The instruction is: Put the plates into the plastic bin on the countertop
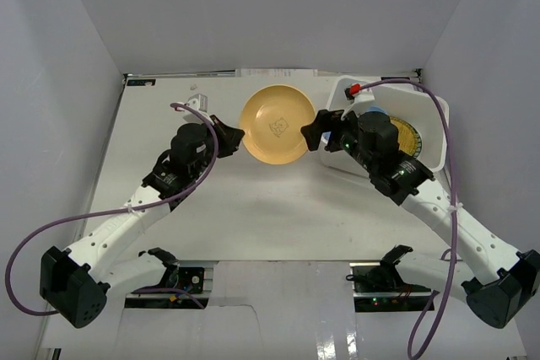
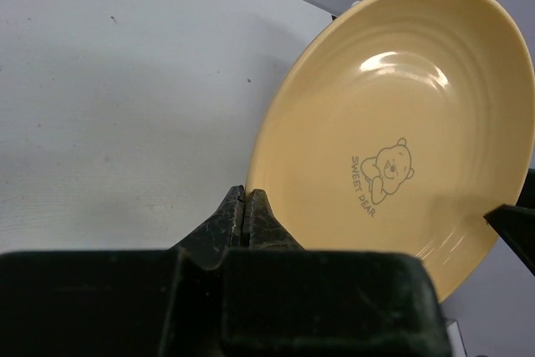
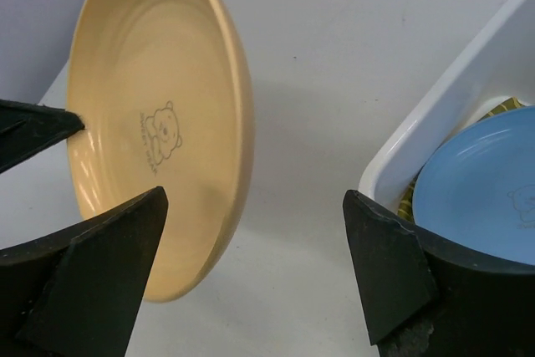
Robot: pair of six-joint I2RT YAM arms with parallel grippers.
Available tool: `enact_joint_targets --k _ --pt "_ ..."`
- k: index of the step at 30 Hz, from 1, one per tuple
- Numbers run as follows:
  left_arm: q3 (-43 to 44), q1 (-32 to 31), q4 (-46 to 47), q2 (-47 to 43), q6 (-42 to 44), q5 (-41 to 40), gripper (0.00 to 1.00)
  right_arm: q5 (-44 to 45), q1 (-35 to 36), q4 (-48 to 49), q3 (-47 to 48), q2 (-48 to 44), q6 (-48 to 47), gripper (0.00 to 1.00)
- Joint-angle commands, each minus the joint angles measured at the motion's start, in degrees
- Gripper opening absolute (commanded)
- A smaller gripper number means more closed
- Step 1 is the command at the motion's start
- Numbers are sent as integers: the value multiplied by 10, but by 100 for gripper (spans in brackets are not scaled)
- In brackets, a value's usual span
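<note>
L gripper (image 1: 232,134) is pinching orange-yellow plate (image 1: 277,124) by rim only, R gripper (image 1: 314,132) gaping open beside it; early L release is risking drop onto countertop (image 1: 253,208).

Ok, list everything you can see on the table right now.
orange-yellow plate: one, bear print, steeply tilted, mid-countertop, rim pinched by the left gripper
light blue plate: one visible, in the plastic bin, on top
yellow-green striped plate: one visible, in the plastic bin, under the blue one
plastic bin: one, white, far right of the countertop
countertop: one, white
left gripper: black, shut on the orange-yellow plate's left rim
right gripper: black, open, between that plate and the plastic bin
</note>
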Motion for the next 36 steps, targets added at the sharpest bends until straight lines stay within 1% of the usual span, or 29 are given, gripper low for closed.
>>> enact_joint_targets --k 1,2,4,5,6,7,8,9,11,12,13,15,16,19,21,23,26,29,32,36 --pt "-2 -2 27 -25 7 35 0 18 -4 13 51 29 -20 90" --pt "-3 -1 28 -26 6 40 0 21 -4 12 54 36 -17 88" --pt "-3 -1 28 -30 7 55 0 47 -4 12 56 47 -5 72" --pt "-3 -2 28 -35 9 60 0 51 -4 13 55 48 -4 61" --pt "-3 -2 27 -36 11 69 0 58 -5 13 54 49 -2 48" --pt "-2 -1 23 -38 16 72 0 69 -6 13 54 49 2 27" --pt "-1 -2 19 -43 17 74 6 72 -8 14 56 48 3 19" --pt "0 -2 17 -44 17 83 23 80 -11 13 59 48 3 8" --pt "3 -1 18 -52 27 96 44 91 -18 12 70 47 4 8" --pt "10 -1 15 -55 33 108 58 105 -32 10 75 43 2 8" --pt "17 -2 -5 -58 39 129 78 112 -43 7 80 42 -1 8" --pt "32 -2 -38 -70 61 138 88 143 -85 -16 103 41 -12 8" --pt "44 -2 -75 -74 69 138 97 158 -100 -24 110 41 -18 8" --pt "47 -2 -133 -111 101 133 98 183 -172 -54 124 45 -30 8" --pt "40 -2 -163 -140 115 121 98 192 -220 -57 110 44 -31 8" --pt "26 -1 -179 -158 125 106 98 211 -252 -56 97 48 -32 8" --pt "10 -1 -190 -174 130 74 98 226 -277 -56 89 66 -35 8" --pt "3 -1 -195 -175 135 72 98 227 -285 -57 83 88 -35 8" --pt "-3 -2 -197 -176 139 68 98 195 -285 -58 70 113 -28 8" --pt "-9 -2 -200 -181 141 66 98 182 -285 -65 54 149 -16 13"
